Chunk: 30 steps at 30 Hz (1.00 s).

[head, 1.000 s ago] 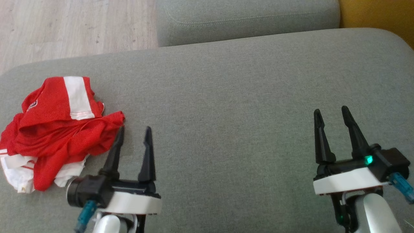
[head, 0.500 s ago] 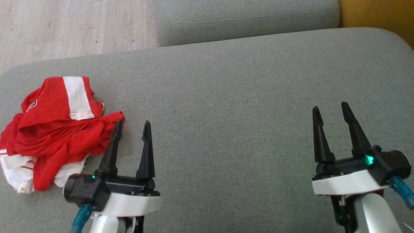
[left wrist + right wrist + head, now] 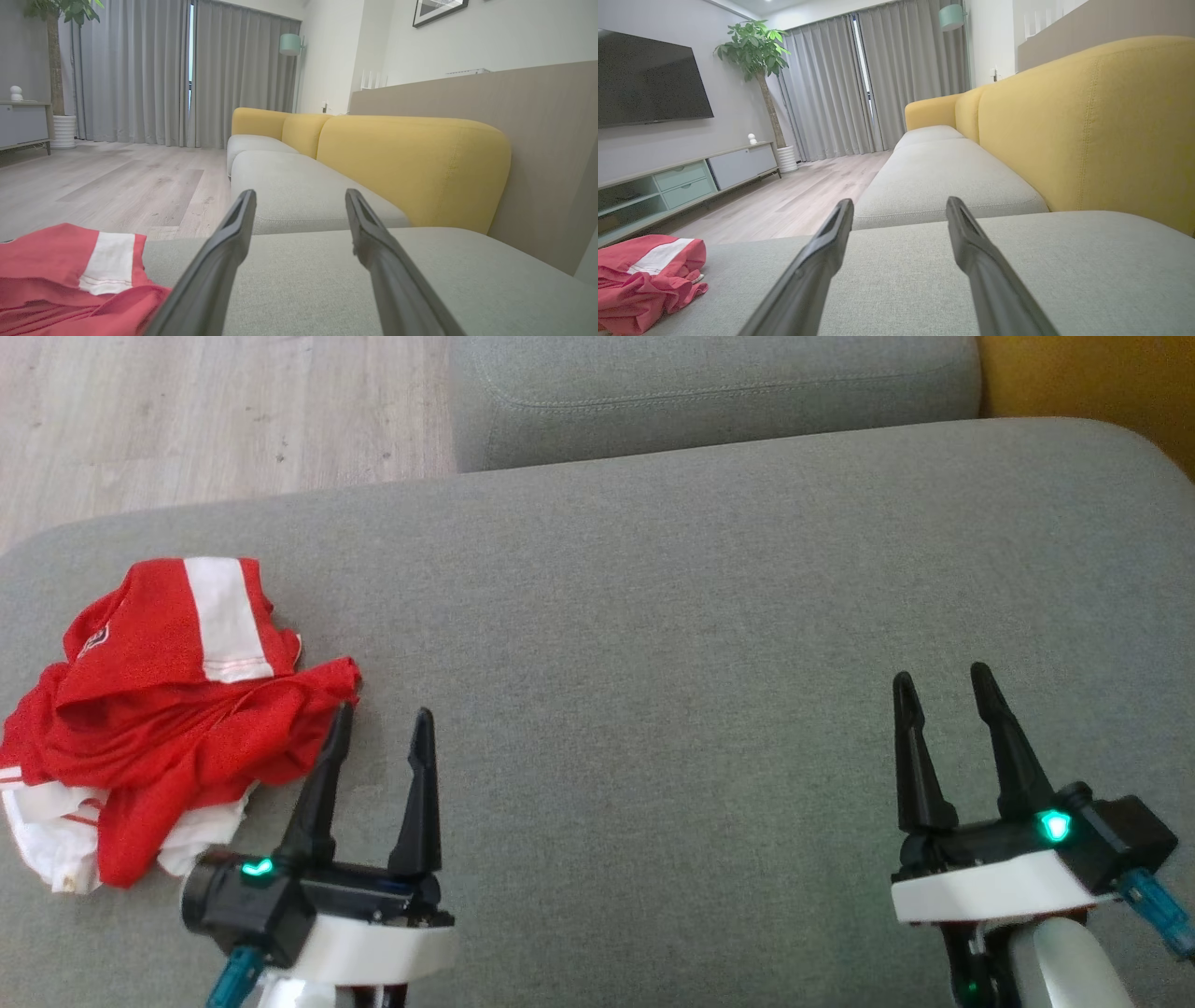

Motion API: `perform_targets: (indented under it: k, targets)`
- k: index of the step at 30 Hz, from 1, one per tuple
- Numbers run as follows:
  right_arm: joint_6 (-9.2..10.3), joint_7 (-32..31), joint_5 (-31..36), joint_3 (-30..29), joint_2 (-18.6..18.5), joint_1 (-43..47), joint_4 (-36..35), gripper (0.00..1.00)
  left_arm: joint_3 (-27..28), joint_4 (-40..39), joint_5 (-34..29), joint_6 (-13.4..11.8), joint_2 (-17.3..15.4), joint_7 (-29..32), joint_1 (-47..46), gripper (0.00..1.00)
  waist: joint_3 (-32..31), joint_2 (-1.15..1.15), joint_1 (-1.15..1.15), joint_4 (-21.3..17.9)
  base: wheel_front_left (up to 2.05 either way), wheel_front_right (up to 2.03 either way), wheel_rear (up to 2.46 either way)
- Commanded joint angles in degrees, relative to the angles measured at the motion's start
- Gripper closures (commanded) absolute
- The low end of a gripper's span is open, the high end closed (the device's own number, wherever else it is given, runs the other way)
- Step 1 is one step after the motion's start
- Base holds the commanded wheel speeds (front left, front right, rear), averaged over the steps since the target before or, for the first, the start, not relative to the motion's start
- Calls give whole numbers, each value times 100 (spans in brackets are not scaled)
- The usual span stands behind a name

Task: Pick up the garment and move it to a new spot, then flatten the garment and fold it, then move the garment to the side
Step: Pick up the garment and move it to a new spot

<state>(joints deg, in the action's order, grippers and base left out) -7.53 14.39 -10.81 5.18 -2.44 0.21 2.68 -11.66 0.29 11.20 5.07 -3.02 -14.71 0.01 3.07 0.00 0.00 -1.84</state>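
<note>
Garment [image 3: 159, 709], red-and-white, is lying crumpled with its shape hidden on grey sofa cushion [image 3: 653, 663], left gripper [image 3: 385, 709] and right gripper [image 3: 940, 672] hovering spread, empty; wooden floor [image 3: 187, 420] beyond.

A grey sofa seat [image 3: 709, 616] is stretching out beside yellow backrests [image 3: 411, 163]. Grey curtains [image 3: 831, 84] are hanging beside a potted plant [image 3: 756, 46].
</note>
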Motion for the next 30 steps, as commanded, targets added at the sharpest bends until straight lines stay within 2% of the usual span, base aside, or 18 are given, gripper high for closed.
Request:
perform_targets:
  k: [1, 5, 20, 30]
  targets:
    - [4, 61, -141, 114, -43, -102, -98, 0, 100, -76, -15, -3, 12, -29, -133, 0, -9, 0, 0, 8, 0, 0, 0]
    - [4, 61, -504, 142, -43, -111, 20, 0, 71, 38, -53, -66, 13, -29, -145, 0, -12, 0, 0, 21, 0, 0, 0]
    - [4, 61, -494, 206, -43, -135, 66, 0, 90, 128, 20, -98, 13, -29, -154, 0, -33, 0, 0, 159, 0, 0, 0]
    - [4, 61, -414, 529, -43, -39, 202, 0, 303, 189, -19, -185, 13, -29, -49, 0, -220, 0, 0, 851, 0, 0, 0]
